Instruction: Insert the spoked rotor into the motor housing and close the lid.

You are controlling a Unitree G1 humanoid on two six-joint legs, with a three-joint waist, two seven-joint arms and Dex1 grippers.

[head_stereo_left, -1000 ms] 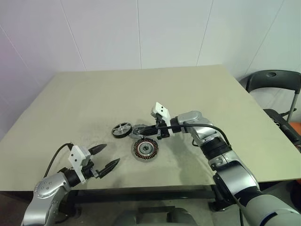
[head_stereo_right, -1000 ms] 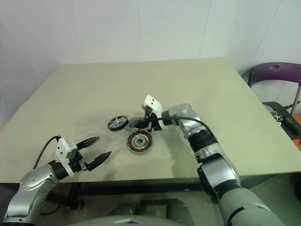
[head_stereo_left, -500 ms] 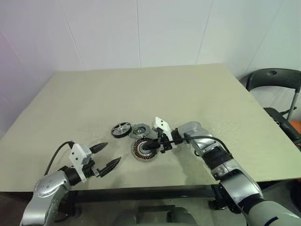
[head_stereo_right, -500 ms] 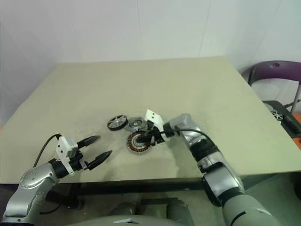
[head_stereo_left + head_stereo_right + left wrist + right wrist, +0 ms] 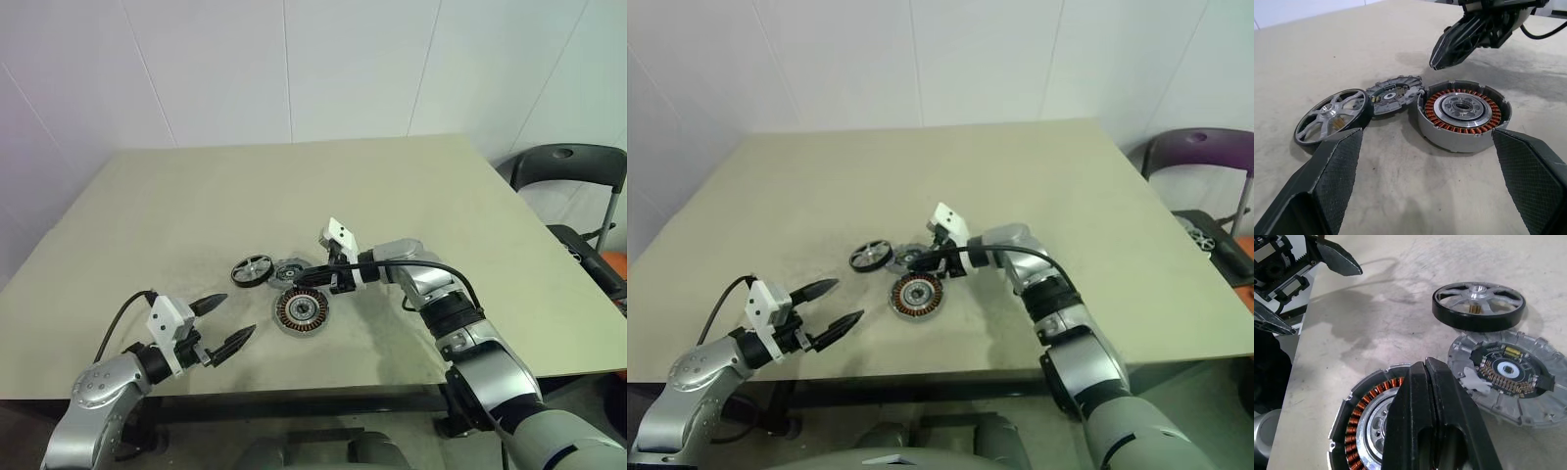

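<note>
Right gripper (image 5: 315,283) pressed together, empty, seemingly just above motor housing (image 5: 301,310), left gripper (image 5: 224,325) wide apart, empty

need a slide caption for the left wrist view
Spoked rotor, lid and motor housing side by side, shut right end effector above.

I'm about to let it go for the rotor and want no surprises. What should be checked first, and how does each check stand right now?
1. Spoked rotor free to grasp: ok; it lies on the table, nothing on top.
2. Motor housing cavity unobstructed: ok; windings and bearing centre exposed.
3. Lid out of the way: ok; it lies between rotor and housing, not on the housing. Whether it touches either: cannot tell.
4. Right gripper ready to grasp: not ok; fingers shut, holding nothing, above the housing's far edge.
5. Left gripper ready: ok; open, empty, near the table's front edge.
</note>
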